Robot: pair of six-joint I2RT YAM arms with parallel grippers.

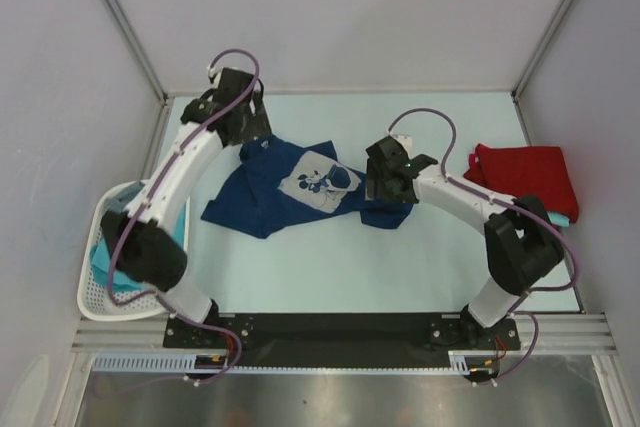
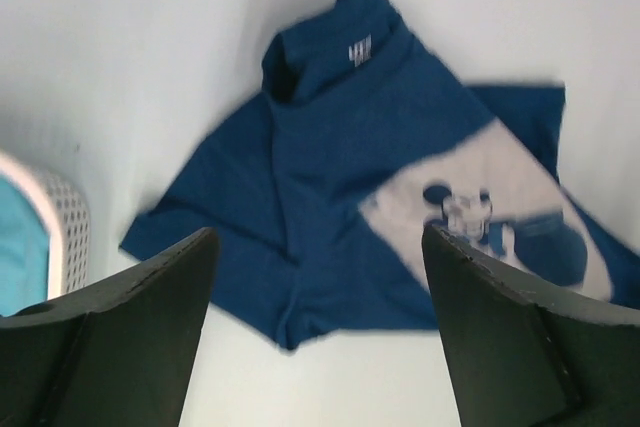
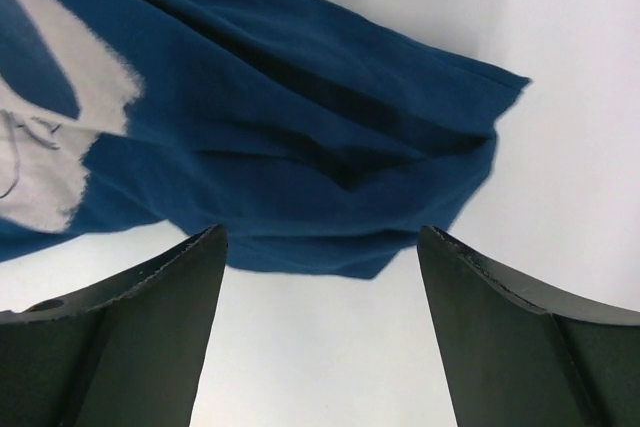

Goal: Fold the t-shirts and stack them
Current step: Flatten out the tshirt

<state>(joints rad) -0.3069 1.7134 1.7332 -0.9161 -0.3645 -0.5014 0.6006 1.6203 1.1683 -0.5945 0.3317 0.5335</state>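
A navy blue t-shirt [image 1: 290, 192] with a pale grey chest print lies crumpled in the middle of the table. In the left wrist view the navy t-shirt [image 2: 330, 147] lies collar away from me. My left gripper [image 1: 252, 132] hovers over its far left corner, and its jaws [image 2: 318, 232] stand wide open with nothing between them. My right gripper [image 1: 382, 190] is at the shirt's right edge, also open [image 3: 320, 232] and empty, just above a bunched blue hem [image 3: 330, 177]. A folded red t-shirt [image 1: 522, 175] rests at the right on a turquoise one [image 1: 562, 215].
A white perforated basket [image 1: 98, 302] sits at the table's left edge with turquoise cloth [image 1: 105, 257] inside; the left wrist view shows the basket [image 2: 62, 215] too. Metal frame posts and white walls close in the back and sides.
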